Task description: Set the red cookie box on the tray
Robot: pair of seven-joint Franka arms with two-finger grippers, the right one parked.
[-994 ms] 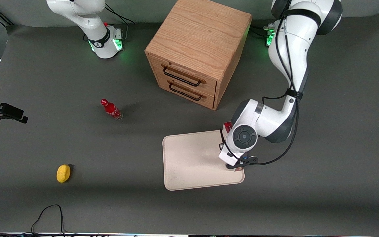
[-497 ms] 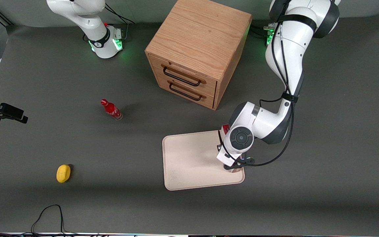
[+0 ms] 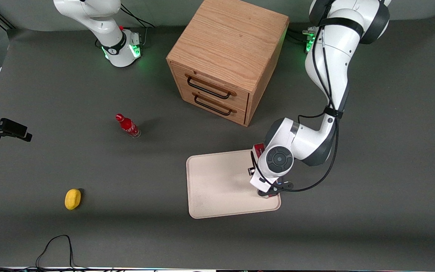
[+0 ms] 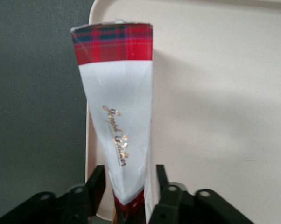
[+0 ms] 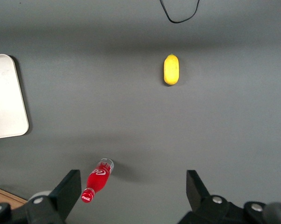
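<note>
Glossy cardboard red cookie box (image 4: 119, 116); matt tray (image 3: 217, 185), wooden cabinet (image 3: 229, 49).

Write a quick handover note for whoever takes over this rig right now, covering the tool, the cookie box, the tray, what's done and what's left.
Tool: opening to release the red cookie box, at its narrow edge, over the tray's rim toward the working arm's end.
Box: between the opening fingers, mostly hidden under the wrist in the front view; whether it touches the tray cannot be told.
Done: box picked up and brought over the tray.
Left: finish opening the tool, pull away.
Nearby: soda bottle, yellow object and drawer cabinet stand apart from the tray.
</note>
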